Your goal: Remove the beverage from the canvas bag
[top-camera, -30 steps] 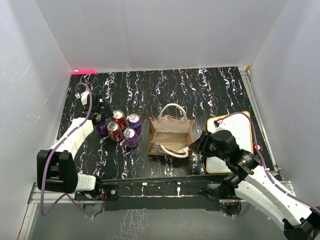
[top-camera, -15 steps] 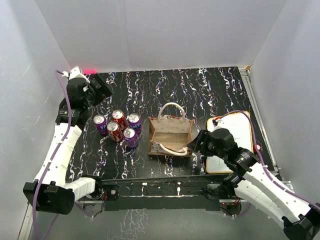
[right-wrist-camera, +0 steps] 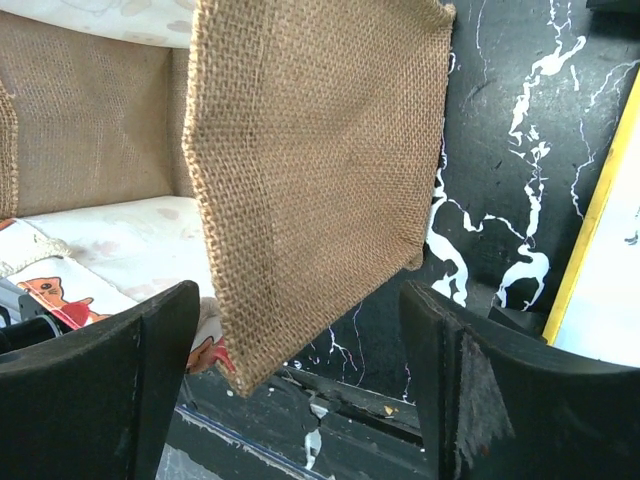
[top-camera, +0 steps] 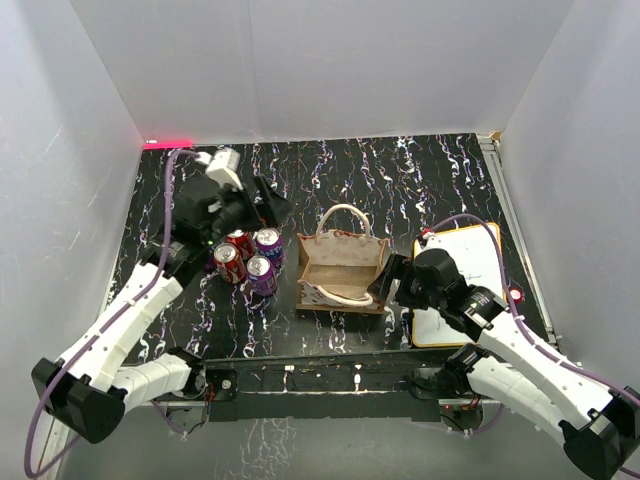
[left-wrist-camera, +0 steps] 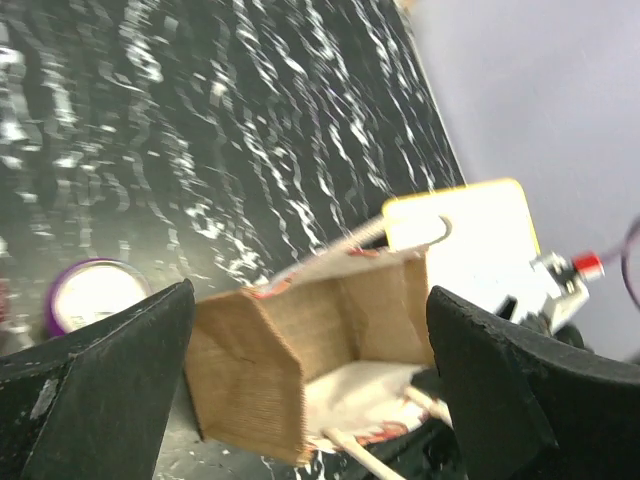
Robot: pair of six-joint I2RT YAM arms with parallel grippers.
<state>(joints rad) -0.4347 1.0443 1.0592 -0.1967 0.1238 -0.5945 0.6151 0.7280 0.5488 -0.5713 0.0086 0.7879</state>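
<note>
The tan canvas bag (top-camera: 343, 268) stands open at the table's middle, and no can shows inside it. In the left wrist view the canvas bag (left-wrist-camera: 335, 325) shows its brown walls, cream lining and white rope handle. Several beverage cans (top-camera: 262, 270), red and purple, stand on the table to its left. My left gripper (top-camera: 270, 203) hovers open above those cans and faces the bag, its jaws (left-wrist-camera: 310, 300) empty. My right gripper (top-camera: 384, 284) is open at the bag's right end. In the right wrist view the burlap end wall (right-wrist-camera: 310, 170) hangs between the spread jaws of the right gripper (right-wrist-camera: 300, 385).
A white board with an orange rim (top-camera: 462, 285) lies right of the bag, under the right arm. One purple can top (left-wrist-camera: 95, 295) shows left of the bag in the left wrist view. White walls close in three sides. A metal rail (top-camera: 300, 375) runs along the near edge.
The left arm has swung from the back left corner to above the cans, toward the bag. The right gripper has opened wide around the bag's right end wall.
</note>
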